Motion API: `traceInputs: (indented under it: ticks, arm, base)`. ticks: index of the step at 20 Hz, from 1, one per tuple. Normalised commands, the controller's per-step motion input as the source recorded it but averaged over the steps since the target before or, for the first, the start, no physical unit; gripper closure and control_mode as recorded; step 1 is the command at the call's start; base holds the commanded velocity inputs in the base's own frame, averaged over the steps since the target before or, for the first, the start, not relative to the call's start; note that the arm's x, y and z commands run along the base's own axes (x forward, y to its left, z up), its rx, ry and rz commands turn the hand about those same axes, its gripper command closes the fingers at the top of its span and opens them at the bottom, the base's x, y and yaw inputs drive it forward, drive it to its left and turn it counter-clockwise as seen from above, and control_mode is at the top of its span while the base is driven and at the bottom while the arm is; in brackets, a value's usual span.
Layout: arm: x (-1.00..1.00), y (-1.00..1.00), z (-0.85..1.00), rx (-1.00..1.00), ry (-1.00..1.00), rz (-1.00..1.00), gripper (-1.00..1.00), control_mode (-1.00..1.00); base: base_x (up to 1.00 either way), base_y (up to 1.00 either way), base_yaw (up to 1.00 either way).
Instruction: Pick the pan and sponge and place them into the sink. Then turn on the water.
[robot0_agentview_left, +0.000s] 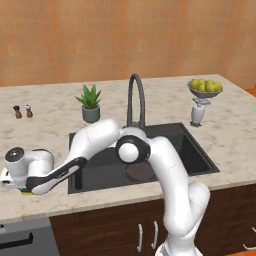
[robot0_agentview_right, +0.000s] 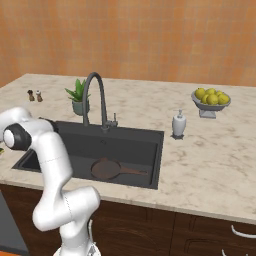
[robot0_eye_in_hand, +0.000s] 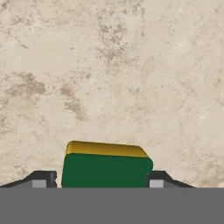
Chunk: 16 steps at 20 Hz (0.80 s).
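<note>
sponge (robot0_eye_in_hand: 105, 168): rectangular block, green layer over yellow, lying on the mottled beige stone counter (robot0_eye_in_hand: 131, 65), at 6 o'clock in the hand view.
gripper (robot0_eye_in_hand: 99, 180): jaws apart, one dark tip at each side of the sponge; contact cannot be told.
pan (robot0_agentview_right: 106, 169): round, shallow, dark, on the sink (robot0_agentview_right: 145, 137) floor; handle points to 3 o'clock in the right base view.
faucet (robot0_agentview_left: 136, 97): dark arched gooseneck at the sink's 12 o'clock rim.
left base view: arm reaches to 9 o'clock of the sink; yellow sliver shows under the hand.

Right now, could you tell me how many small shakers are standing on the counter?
2: a dark shaker and a white-topped shaker, side by side at the counter's far left, left of the potted plant.
</note>
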Motion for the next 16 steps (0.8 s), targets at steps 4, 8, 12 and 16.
traceInputs:
  ticks: [4,8,12,16]
  arm:
    - [0.0,0.0,-0.79,0.0,0.04,-0.06,-1.0,-1.0]
    - [0.04,0.0,-1.0,-0.05,0.13,-0.06,1.0,-1.0]
    - [0.04,-0.06,-0.98,-0.03,0.1,-0.06,1.0,-1.0]
    - [-0.15,-0.71,-0.66,0.0,0.0,-0.23,1.0,-1.0]
  base:
    - [0.0,0.0,0.0]
    - [0.0,0.0,0.0]
    - [0.0,0.0,0.0]
    - [0.0,0.0,0.0]
